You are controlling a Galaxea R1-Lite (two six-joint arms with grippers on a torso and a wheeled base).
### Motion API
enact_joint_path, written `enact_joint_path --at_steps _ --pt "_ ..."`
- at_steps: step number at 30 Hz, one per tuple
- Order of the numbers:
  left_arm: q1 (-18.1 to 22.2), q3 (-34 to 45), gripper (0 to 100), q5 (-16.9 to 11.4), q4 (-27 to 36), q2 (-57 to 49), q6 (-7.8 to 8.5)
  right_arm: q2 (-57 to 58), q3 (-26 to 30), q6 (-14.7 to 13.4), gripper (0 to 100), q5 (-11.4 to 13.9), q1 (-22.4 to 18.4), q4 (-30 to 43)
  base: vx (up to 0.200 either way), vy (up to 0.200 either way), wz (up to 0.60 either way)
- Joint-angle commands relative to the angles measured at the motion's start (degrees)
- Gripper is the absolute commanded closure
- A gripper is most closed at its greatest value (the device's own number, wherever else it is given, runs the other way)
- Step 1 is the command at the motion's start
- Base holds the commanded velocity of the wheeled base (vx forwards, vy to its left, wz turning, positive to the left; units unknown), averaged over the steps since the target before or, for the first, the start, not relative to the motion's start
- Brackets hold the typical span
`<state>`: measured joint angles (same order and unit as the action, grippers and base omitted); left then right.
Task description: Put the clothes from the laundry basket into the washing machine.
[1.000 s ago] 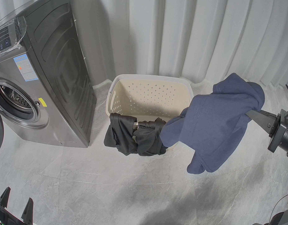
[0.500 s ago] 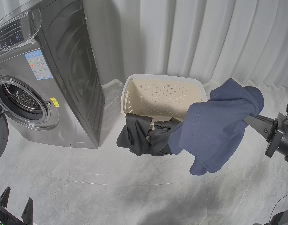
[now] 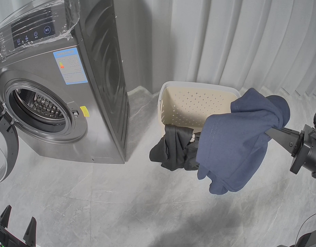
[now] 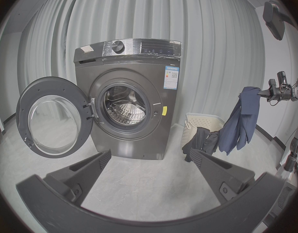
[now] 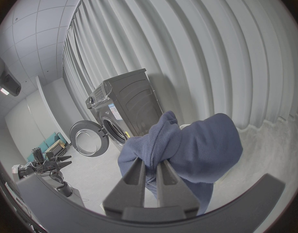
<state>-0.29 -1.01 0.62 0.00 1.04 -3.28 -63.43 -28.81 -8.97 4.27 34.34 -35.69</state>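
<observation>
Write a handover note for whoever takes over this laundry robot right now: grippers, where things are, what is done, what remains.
Right gripper: jaws shut on the navy garment, which hangs clear of the floor near the laundry basket.
Left gripper: jaws open, empty, held low, facing the washing machine.
Black garment: draped over the basket's near rim.
The machine's door is open; no clothes visible in the drum.
Done: navy garment lifted out.
Left: carry it to the drum, release it, then fetch the black garment.
</observation>
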Motion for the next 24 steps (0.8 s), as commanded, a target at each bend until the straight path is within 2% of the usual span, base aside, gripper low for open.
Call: enact_joint_path --at_steps 1,24 --pt "0.0 1.0 0 0.0 0.0 -0.9 -0.06 -0.2 0.0 -0.1 100 0.0 0.2 -0.1 0.000 0.200 0.00" --pt "0.0 1.0 0 0.0 0.0 -0.9 0.03 -0.6 -0.1 -0.2 100 0.4 0.2 -0.3 0.000 0.200 0.00"
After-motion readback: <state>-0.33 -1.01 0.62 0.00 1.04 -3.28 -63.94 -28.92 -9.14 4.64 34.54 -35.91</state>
